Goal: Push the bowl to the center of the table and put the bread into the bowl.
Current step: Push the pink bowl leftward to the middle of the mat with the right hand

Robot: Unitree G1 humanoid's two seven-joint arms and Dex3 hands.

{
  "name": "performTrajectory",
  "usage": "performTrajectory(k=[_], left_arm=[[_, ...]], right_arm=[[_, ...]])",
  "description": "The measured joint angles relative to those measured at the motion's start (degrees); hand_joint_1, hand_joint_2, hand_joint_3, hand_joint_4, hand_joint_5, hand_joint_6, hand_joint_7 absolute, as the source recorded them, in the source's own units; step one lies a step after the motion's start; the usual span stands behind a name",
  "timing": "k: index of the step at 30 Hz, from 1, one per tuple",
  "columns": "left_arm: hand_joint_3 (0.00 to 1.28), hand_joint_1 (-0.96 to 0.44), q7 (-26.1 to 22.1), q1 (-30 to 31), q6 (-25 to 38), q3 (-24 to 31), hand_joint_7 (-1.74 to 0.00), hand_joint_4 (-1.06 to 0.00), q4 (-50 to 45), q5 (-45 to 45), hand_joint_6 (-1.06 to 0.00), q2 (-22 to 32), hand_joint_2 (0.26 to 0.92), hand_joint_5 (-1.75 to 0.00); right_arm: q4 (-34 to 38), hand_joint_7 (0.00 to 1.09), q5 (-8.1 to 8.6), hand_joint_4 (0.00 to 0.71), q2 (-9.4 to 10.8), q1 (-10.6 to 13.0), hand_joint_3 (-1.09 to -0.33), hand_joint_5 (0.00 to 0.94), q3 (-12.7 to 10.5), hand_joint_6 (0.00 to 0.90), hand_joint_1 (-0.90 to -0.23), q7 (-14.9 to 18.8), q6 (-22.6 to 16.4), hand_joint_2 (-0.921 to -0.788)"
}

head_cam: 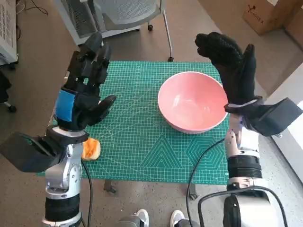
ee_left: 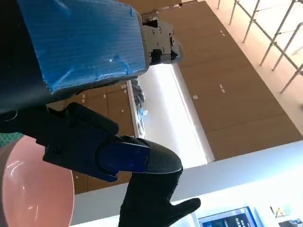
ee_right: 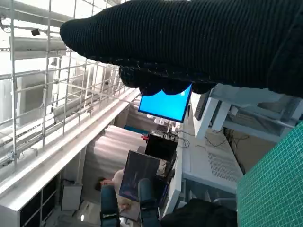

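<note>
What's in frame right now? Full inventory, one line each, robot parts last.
Bowl: one, pink, on the right half of the mat, nothing visible in it.
Bread: one, orange-brown, near the mat's front left corner, partly hidden by the left forearm.
Cutting mat: one, green with a grid, covering the table.
Chair: one, grey, on the floor beyond the table.
Cardboard boxes: two, brown, on the floor at far right.
Monitors: several, one with a blue screen, others dark, in the room behind, right wrist view.
Person: one, seated in the background, right wrist view.
Shoes: two, white, on the floor by the table's near edge.
Left hand: black with blue tape, raised over the mat's left side, fingers apart, holding nothing.
Right hand: black glove, raised beside the bowl's right rim, holding nothing.
</note>
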Motion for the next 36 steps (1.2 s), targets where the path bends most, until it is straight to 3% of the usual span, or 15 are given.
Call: performTrajectory(k=[9,15,19,26,30,36], left_arm=[[0.24,-0.60,0.0,-0.2,0.0,-0.2,-0.35,-0.07,0.0,0.5,0.00,0.2,0.921,0.00],[0.24,-0.61,0.0,-0.2,0.1,-0.3,-0.35,-0.07,0.0,0.5,0.00,0.5,0.921,0.00],[0.24,-0.61,0.0,-0.2,0.1,-0.2,-0.34,-0.07,0.0,0.5,0.00,0.7,0.921,0.00],[0.24,-0.61,-0.1,-0.2,0.1,-0.1,-0.34,-0.07,0.0,0.5,0.00,1.0,0.921,0.00],[0.24,-0.61,-0.1,-0.2,0.1,0.1,-0.35,-0.07,0.0,0.5,0.00,1.1,0.921,0.00],[0.24,-0.61,-0.1,-0.2,0.1,0.2,-0.35,-0.07,0.0,0.5,0.00,1.1,0.921,0.00]], right_arm=[[1.3,0.00,0.14,0.202,-0.8,-0.1,-0.725,0.000,-1.0,0.342,-0.702,0.8,-0.1,-0.921],[8.1,0.00,-0.11,0.183,-3.3,-1.5,-0.732,0.000,-3.0,0.324,-0.706,1.0,-1.1,-0.921],[13.8,0.00,-1.80,0.163,-5.9,-3.0,-0.748,0.000,-3.9,0.309,-0.701,-2.3,-2.4,-0.921],[21.5,0.00,-7.10,0.130,-9.6,-5.4,-0.784,0.000,-3.8,0.283,-0.674,-12.7,-2.9,-0.921],[24.0,0.00,-9.09,0.127,-10.1,-6.1,-0.790,0.001,-3.8,0.281,-0.654,-17.4,-1.5,-0.921],[26.7,0.00,-10.80,0.123,-10.4,-6.3,-0.803,0.001,-3.7,0.277,-0.616,-22.3,2.5,-0.921]])
